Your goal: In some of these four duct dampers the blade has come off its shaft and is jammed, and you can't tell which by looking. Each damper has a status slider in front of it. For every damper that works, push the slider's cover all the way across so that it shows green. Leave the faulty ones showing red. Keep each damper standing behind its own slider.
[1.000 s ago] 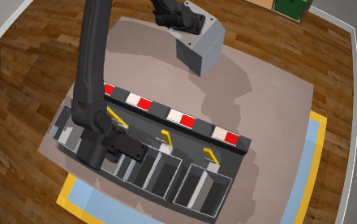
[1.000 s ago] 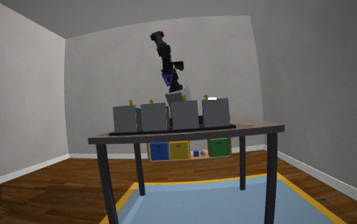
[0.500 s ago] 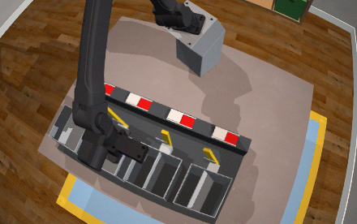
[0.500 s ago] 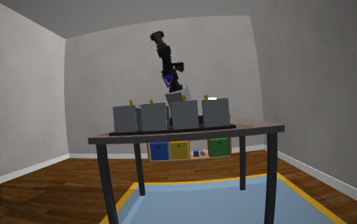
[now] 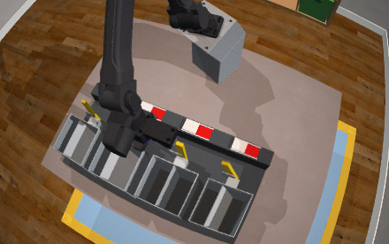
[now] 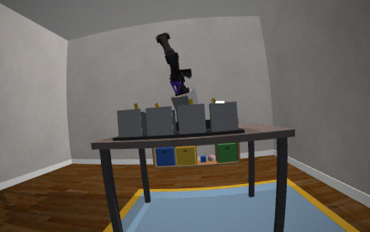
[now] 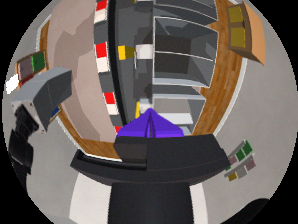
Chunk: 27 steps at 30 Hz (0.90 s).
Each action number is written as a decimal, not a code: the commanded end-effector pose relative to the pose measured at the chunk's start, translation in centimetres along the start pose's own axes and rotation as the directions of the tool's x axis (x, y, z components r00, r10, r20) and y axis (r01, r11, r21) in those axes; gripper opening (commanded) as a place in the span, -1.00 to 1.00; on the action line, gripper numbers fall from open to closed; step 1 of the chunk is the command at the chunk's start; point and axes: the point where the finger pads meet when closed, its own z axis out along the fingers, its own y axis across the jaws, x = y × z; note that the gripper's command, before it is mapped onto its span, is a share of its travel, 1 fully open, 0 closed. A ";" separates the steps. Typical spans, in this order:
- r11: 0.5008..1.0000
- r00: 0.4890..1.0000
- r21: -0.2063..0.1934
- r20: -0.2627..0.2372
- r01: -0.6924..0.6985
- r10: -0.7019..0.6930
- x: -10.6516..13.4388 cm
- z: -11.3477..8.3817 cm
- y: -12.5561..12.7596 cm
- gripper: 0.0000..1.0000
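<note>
— Where's the arm now?
— Black six-joint arm, reaching over the row. Its gripper with purple fingers (image 6: 177, 87) has the tips pressed together, nothing between them. From above, the black wrist housing hides the tips.
— And the dampers?
— Four open-topped grey box dampers (image 5: 166, 207) (image 6: 191, 118) (image 7: 185, 82), side by side on a dark base, each with a yellow lever (image 5: 181, 150) (image 6: 191, 102) (image 7: 125, 52). Each stands behind its own slider, as far as I can see.
— Sliders?
— A dark rail of status sliders (image 5: 221, 140) (image 7: 104, 80) runs along the lever side. Three windows read plainly from above, white cover (image 5: 191, 125) (image 7: 103, 65) beside red patch (image 5: 204, 132) (image 7: 101, 50). The fourth is under the arm there; the wrist view catches a bit of red at the near end. No green seen.
— So which step?
— Testing, I'd judge: finding which blades follow their levers. I can't tell which damper has been tried.
— Next move?
— Closed tips against one lever, a gentle sideways push, then a look inside for the blade. It turns — cover goes across. It doesn't — leave that one red.

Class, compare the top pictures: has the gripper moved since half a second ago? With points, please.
Yes. The gripper (image 5: 148, 142) (image 6: 177, 88) (image 7: 150, 111) has shifted away from the damper boxes (image 5: 166, 204) (image 6: 191, 119) (image 7: 186, 83), toward the slider row (image 5: 174, 118) (image 7: 104, 82).
</note>
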 end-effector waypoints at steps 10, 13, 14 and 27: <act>1.000 1.000 0.011 0.000 -0.008 0.008 -0.2 -0.6 14.2 -1.00; 1.000 1.000 0.010 0.000 -0.008 0.008 -0.2 -0.5 16.2 -1.00; 1.000 1.000 0.010 0.000 -0.008 0.008 -0.2 -0.5 16.4 -1.00; 1.000 1.000 0.003 -0.007 -0.005 0.005 0.2 0.7 16.3 -1.00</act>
